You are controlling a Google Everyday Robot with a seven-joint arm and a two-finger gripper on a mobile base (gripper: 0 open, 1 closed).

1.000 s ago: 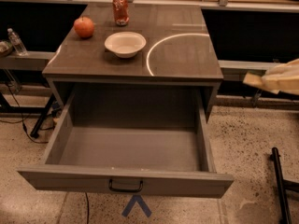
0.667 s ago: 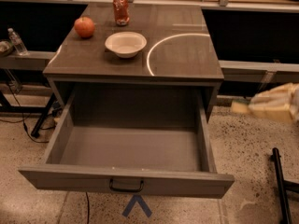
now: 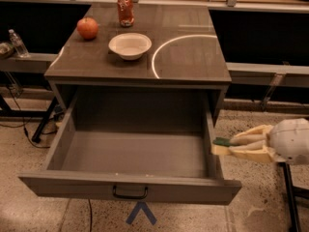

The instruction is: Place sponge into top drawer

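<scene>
Sponge (image 3: pixel 221 142), green top over yellow foam, seemingly pinched by gripper (image 3: pixel 231 146) beside open top drawer (image 3: pixel 130 190) right wall.

My cream two-finger gripper (image 3: pixel 231 146), just right of the wide grey top drawer (image 3: pixel 130 190): its white wrist (image 3: pixel 289 141) is running off the right edge. Small green-and-yellow sponge (image 3: pixel 220 145): my fingers (image 3: pixel 248 139) are covering its right end.

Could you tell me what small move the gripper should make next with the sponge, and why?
Probably shift the gripper left, carrying the sponge over the floor of the top drawer. The jaws hold the sponge at the open drawer's right wall, not yet over its floor, so releasing here might drop it outside.
</scene>
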